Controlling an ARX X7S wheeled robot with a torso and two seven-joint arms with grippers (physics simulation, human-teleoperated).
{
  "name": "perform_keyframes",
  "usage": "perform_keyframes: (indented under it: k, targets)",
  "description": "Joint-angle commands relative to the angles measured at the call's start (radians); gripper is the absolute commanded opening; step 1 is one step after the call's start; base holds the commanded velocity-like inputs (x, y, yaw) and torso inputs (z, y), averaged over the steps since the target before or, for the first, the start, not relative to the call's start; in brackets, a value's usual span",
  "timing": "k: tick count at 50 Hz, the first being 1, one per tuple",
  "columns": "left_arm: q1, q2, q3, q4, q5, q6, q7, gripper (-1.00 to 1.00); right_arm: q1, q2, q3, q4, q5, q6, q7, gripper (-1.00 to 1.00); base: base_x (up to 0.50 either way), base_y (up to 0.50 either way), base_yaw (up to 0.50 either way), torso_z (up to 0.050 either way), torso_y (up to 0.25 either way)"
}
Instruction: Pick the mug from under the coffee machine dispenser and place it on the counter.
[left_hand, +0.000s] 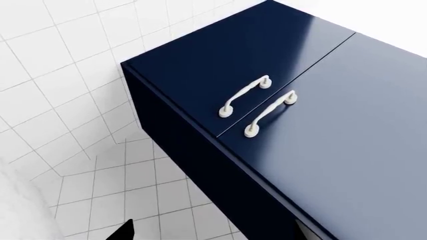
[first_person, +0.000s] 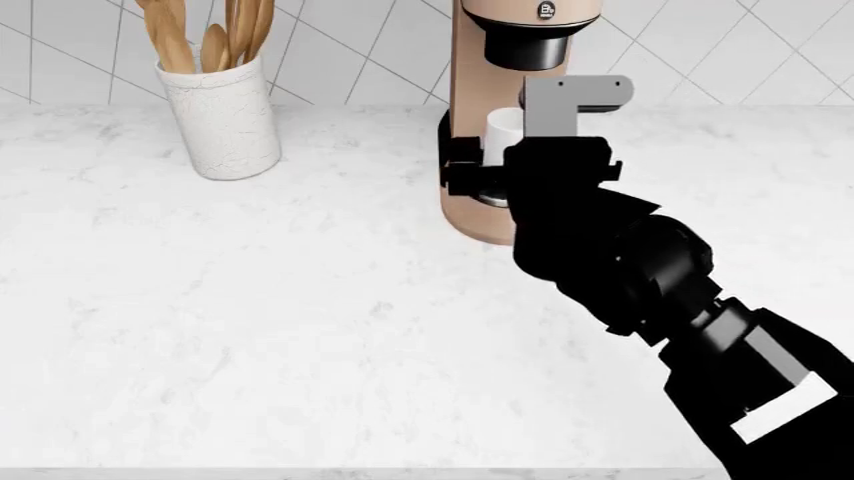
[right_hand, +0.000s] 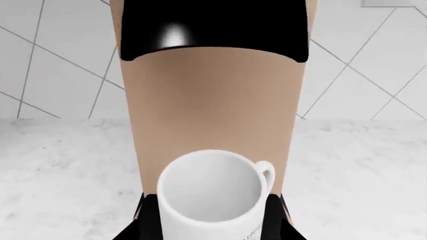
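The small white mug (right_hand: 213, 197) stands under the black spout head (right_hand: 213, 25) of the beige coffee machine (right_hand: 213, 105), its handle to one side. My right gripper (right_hand: 211, 225) has its black fingers (right_hand: 143, 225) open around the mug. In the head view the mug (first_person: 503, 132) shows under the machine's spout, with my right gripper (first_person: 501, 170) and arm covering its lower part. The white marble counter (first_person: 240, 300) spreads in front. My left gripper (left_hand: 213, 235) is open and empty, down beside the navy cabinet; it is out of the head view.
A white speckled crock (first_person: 220, 120) with wooden utensils stands at the back left of the counter. The left wrist view shows navy cabinet doors (left_hand: 320, 125) with white handles (left_hand: 245, 96) and white floor tiles (left_hand: 120, 190). A tiled wall backs the counter.
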Motion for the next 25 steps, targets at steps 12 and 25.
perform_keyframes:
  k: [12, 25]
  targets:
    - [0.007, 0.003, -0.001, 0.001, 0.000, 0.007, 0.003, 1.00, 0.019, -0.043, -0.007, 0.077, -0.015, -0.006, -0.021, 1.00, 0.00, 0.00, 0.00, 0.000, 0.000]
    - [0.008, 0.004, -0.001, 0.000, -0.001, 0.008, 0.004, 1.00, 0.013, -0.047, -0.012, 0.085, -0.022, -0.013, -0.029, -1.00, 0.00, 0.00, 0.00, 0.000, 0.000]
